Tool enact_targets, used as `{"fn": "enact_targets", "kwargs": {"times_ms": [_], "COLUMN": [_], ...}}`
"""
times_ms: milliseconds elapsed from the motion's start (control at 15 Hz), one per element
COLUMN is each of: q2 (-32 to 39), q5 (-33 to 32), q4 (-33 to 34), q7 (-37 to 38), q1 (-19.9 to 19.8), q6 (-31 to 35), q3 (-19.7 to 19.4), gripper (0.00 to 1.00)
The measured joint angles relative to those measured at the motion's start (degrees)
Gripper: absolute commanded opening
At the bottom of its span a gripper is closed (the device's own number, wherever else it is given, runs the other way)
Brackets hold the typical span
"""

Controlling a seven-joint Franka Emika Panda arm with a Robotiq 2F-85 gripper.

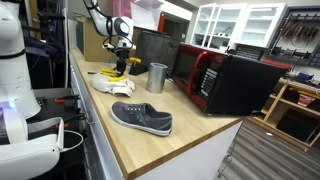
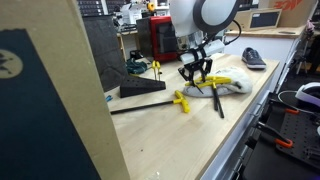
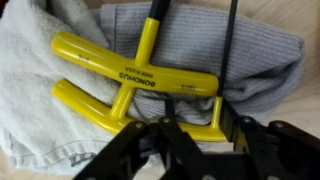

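Two yellow T-handle hex keys (image 3: pixel 135 72) lie on a crumpled grey cloth (image 3: pixel 190 40). My gripper (image 3: pixel 197 130) hangs straight over them, with its black jaws partly closed around one end of a yellow handle (image 3: pixel 214 108). The right finger rests against that end. The left finger stands apart from it, with cloth showing in the gap. In both exterior views the gripper (image 1: pixel 122 62) (image 2: pixel 194 78) points down onto the yellow tools (image 1: pixel 118 71) (image 2: pixel 215 82) and the cloth (image 1: pixel 112 84) (image 2: pixel 228 86). A thin black shaft (image 3: pixel 234 30) runs across the cloth.
On the wooden counter (image 1: pixel 190 125) stand a grey shoe (image 1: pixel 142 118), a metal cup (image 1: pixel 157 77) and a red-and-black microwave (image 1: pixel 225 80). Another yellow tool (image 2: pixel 181 101), a black rod (image 2: pixel 218 100) and a black wedge (image 2: pixel 140 90) lie near the cloth.
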Motion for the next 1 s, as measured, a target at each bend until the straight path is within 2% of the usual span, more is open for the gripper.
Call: {"fn": "enact_targets", "kwargs": {"times_ms": [600, 1000], "q2": [-0.6, -7.0], "q5": [1.0, 2.9], "q4": [0.4, 0.6], "q7": [-0.1, -1.1], "q1": [0.0, -0.2], "q6": [-0.3, -0.3], "q3": [0.0, 0.0], "gripper": [0.21, 0.21]}}
